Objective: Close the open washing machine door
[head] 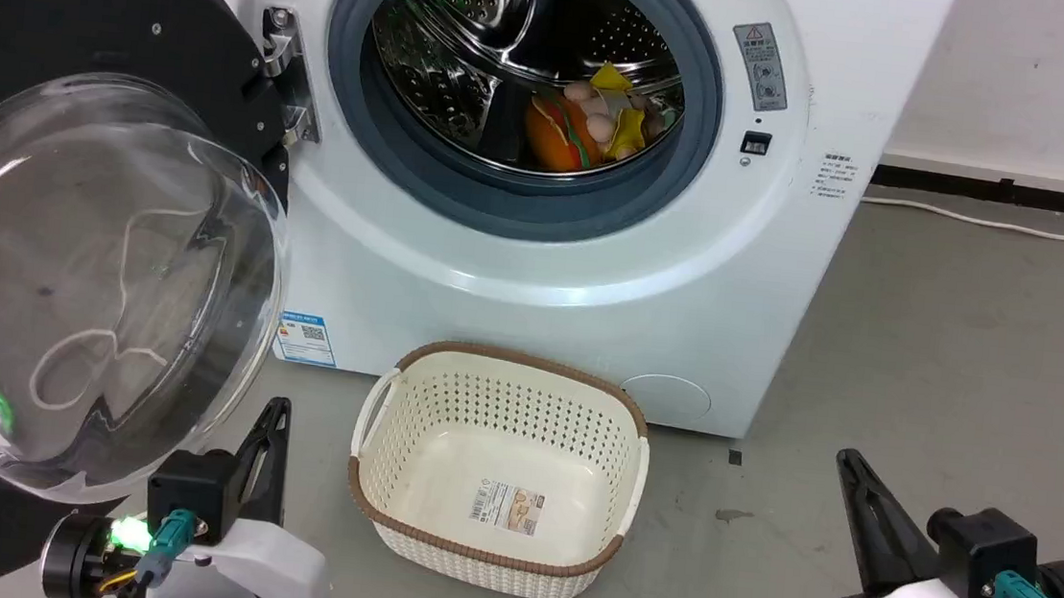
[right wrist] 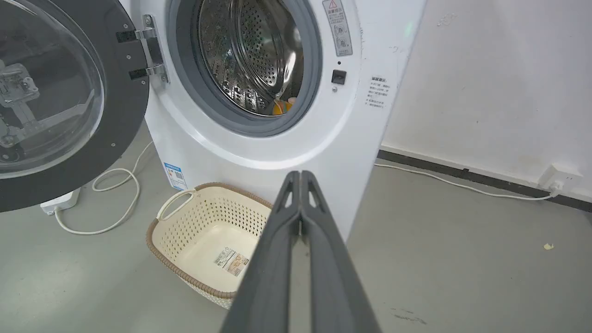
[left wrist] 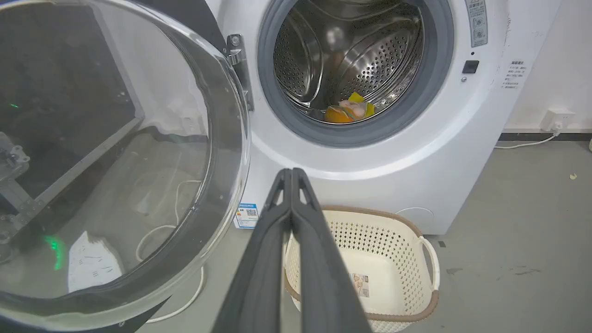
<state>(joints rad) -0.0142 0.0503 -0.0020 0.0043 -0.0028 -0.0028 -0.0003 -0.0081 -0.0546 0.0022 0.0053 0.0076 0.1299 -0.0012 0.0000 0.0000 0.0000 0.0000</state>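
Room: we face a grey floor and a white wall.
Left pincer: one, low at our left. Its two fingers are pressed together on nothing, and its tip is just below the door's bulging glass.
Right pincer: one, low at our right. It is likewise closed and empty, and well apart from the door.
Basket: one, cream and empty. It stands on the floor between our pincers, just in front of the machine.
Door: one, swung wide out to our left, hanging from its hinge at the left edge of the opening.
Washing machine: one, with its opening uncovered. The drum holds a small heap of coloured things, too jumbled for us to count.
Key relation: the door lies up and left of the left pincer and turns on an upright hinge line. We judge the left arm nearer and suited to push the door rightward, and the basket may sit in its sweep.
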